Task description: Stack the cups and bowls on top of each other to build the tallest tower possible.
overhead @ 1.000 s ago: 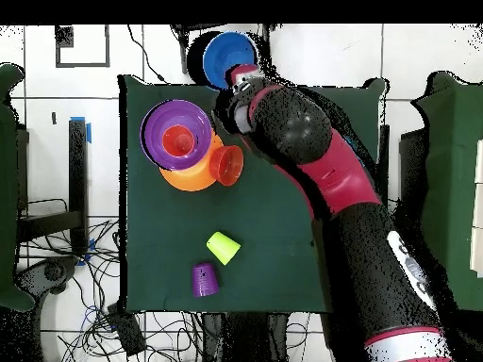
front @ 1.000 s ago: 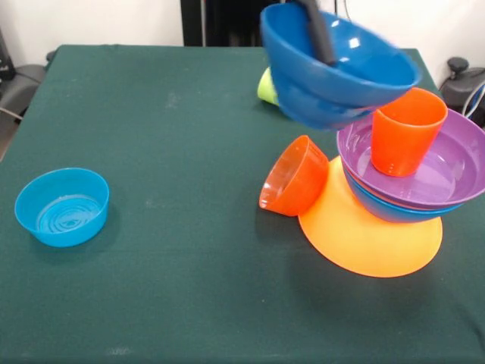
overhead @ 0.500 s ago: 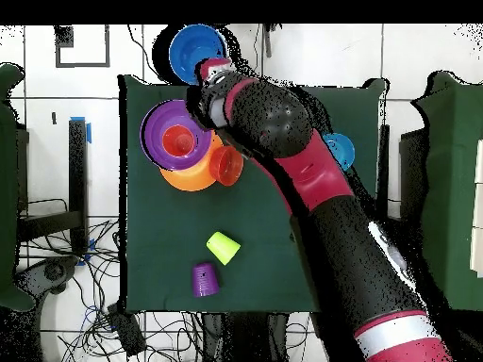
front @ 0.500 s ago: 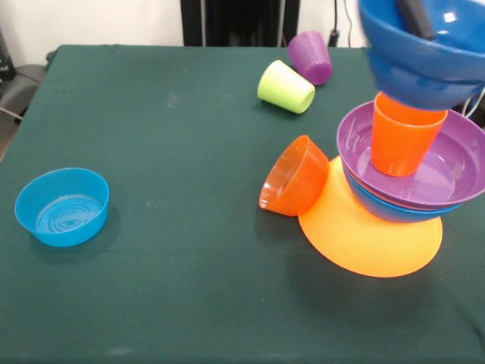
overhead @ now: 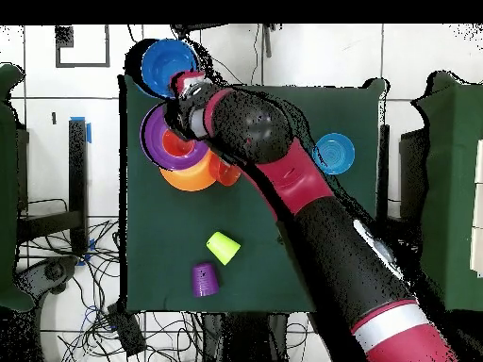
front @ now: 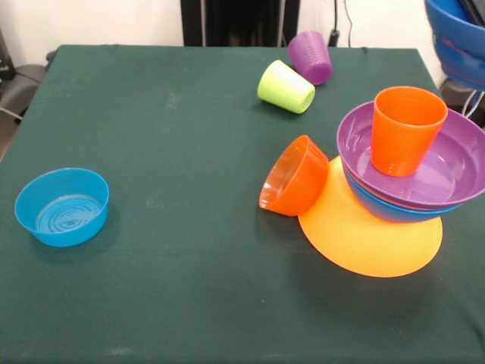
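dark green table (front: 151,136), white wall (front: 91,23)

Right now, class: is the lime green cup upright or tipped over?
Tipped over. The lime green cup lies on its side on the table, beside the purple cup.

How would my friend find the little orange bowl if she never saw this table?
Start at the tower, the pile with the wide orange-yellow bowl at its bottom. Leaning against that bowl's edge, on the green table, is the small orange bowl. It is tipped on its side; the orange cup stands upright in the purple bowl.
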